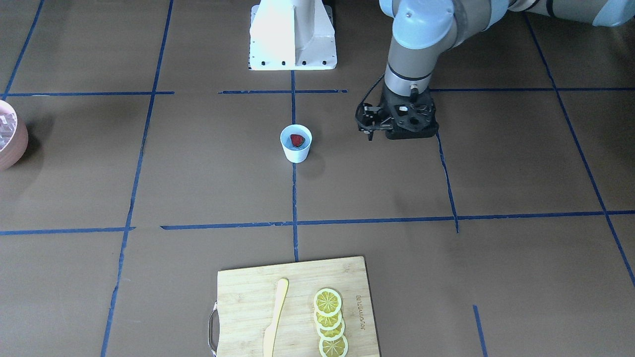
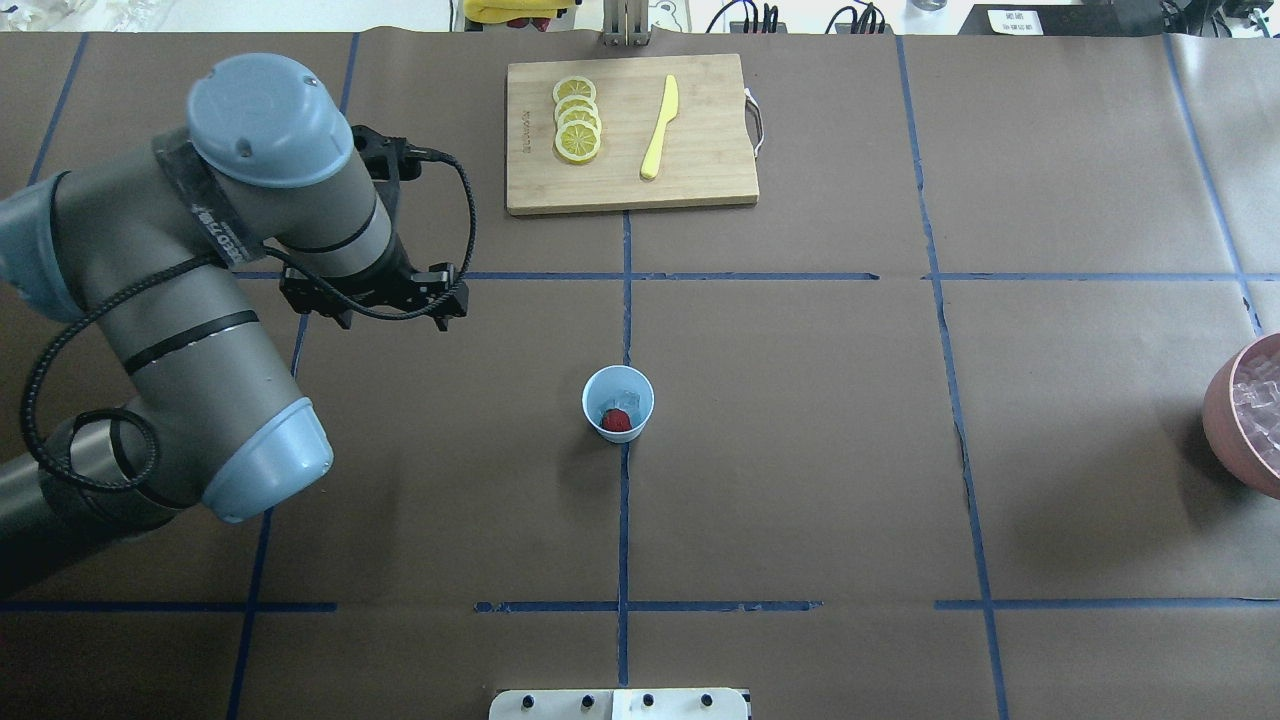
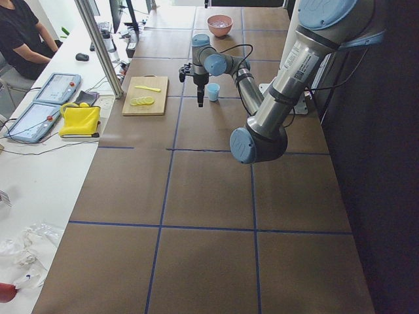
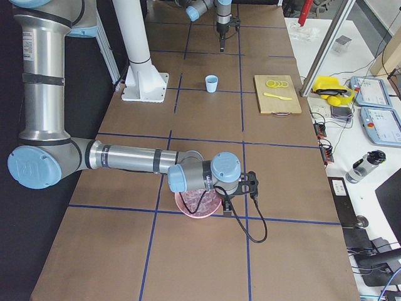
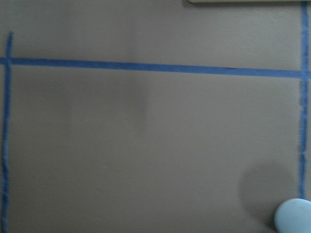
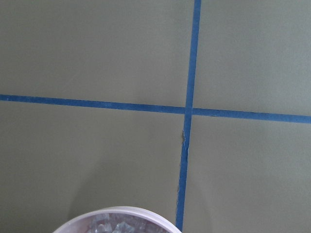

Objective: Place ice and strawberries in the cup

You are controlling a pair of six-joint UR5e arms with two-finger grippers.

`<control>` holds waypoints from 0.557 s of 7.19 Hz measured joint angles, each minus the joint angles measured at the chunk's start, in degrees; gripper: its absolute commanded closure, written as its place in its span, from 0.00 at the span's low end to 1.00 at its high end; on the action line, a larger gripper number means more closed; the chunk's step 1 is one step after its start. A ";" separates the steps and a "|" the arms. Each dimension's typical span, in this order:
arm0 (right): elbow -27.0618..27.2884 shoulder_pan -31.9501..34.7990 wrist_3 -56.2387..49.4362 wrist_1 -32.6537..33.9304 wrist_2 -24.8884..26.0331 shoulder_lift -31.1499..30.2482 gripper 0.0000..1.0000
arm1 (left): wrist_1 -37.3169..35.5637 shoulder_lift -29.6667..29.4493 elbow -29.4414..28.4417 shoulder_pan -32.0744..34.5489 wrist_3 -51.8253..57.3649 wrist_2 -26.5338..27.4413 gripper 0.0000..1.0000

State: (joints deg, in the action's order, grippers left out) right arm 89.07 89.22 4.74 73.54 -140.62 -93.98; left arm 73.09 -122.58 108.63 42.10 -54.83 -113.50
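Robotics lab: a robot arm (image 2: pixel 180 250) is reaching over a table (image 2: pixel 800 450) gridded in blue tape (image 2: pixel 750 276), and control tablets (image 3: pixel 57 87) are lying alongside.

Bright, even light from above falls on my table (image 2: pixel 800 450), so shadows stay soft. The cup (image 2: pixel 618 403) throws only a faint, soft-edged shadow beside it. My white pedestal (image 1: pixel 292 34) is washed out by glare in the front-facing view. My left wrist view is blurred and dim, and the cup's rim there is out of focus. My right wrist view is sharper.
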 measured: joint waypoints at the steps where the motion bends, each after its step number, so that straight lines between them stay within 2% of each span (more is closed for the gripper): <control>1: -0.79 0.44 0.01 -2.18 -0.26 -0.14 0.01 | -1.81 1.69 0.53 3.21 6.42 -0.91 0.00; 4: 1.58 0.96 0.98 -3.08 -0.06 -0.36 0.01 | -3.57 9.15 0.14 16.34 26.88 -8.17 0.00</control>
State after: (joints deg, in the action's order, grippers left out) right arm 90.65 90.18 5.72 70.46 -140.67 -94.35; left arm 69.52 -113.42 108.76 58.43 -27.95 -121.67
